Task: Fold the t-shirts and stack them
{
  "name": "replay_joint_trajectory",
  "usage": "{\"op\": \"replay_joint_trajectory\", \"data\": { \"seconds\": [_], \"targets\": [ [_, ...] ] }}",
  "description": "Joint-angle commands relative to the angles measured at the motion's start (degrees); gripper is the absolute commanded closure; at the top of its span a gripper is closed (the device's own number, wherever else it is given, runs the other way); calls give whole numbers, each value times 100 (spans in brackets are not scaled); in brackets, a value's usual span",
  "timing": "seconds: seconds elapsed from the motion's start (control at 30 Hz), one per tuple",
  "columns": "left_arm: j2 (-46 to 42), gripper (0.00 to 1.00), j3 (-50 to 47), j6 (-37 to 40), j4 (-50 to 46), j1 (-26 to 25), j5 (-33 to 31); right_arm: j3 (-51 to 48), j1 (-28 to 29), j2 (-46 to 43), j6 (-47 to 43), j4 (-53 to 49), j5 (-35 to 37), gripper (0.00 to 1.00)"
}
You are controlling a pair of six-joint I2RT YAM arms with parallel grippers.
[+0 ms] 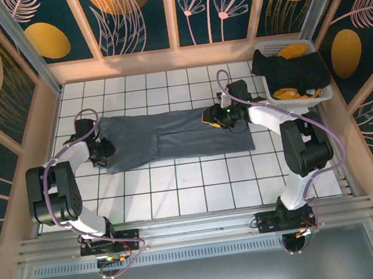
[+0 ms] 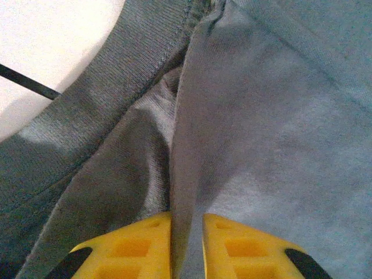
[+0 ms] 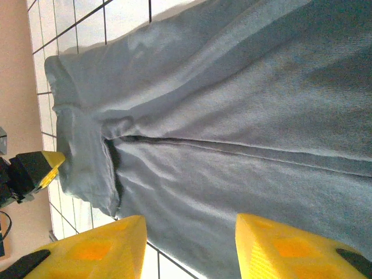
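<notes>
A slate blue-grey t-shirt (image 1: 173, 137) lies flat in a long strip across the middle of the tiled table. At its left end, my left gripper (image 1: 103, 151) is closing around a raised fold of the cloth. In the left wrist view the yellow fingers (image 2: 136, 250) stand either side of that fold of the t-shirt (image 2: 279, 116) beside its ribbed hem. My right gripper (image 1: 212, 118) hovers over the shirt's right part. Its fingers (image 3: 93, 250) stand open above the cloth (image 3: 232, 116) with nothing between them. A black tee (image 1: 290, 70) and a mustard-yellow one (image 1: 292, 51) lie in the basket.
The white laundry basket (image 1: 321, 95) stands at the back right corner, tilted against the wall. Wooden walls enclose the table on three sides. Bare tiles lie in front of the shirt. The left gripper's yellow tip (image 3: 40, 165) appears at the left edge of the right wrist view.
</notes>
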Motion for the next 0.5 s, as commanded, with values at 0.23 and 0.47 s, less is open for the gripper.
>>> {"op": "replay_joint_trajectory", "data": {
  "seconds": [0.23,0.47],
  "targets": [
    [-156,100,60,103,-272,-25,-220,-18,65,-47,-4,52,13,58],
    [-161,100,548,126,-524,-25,-561,43,71,-77,-10,8,66,59]
  ]
}}
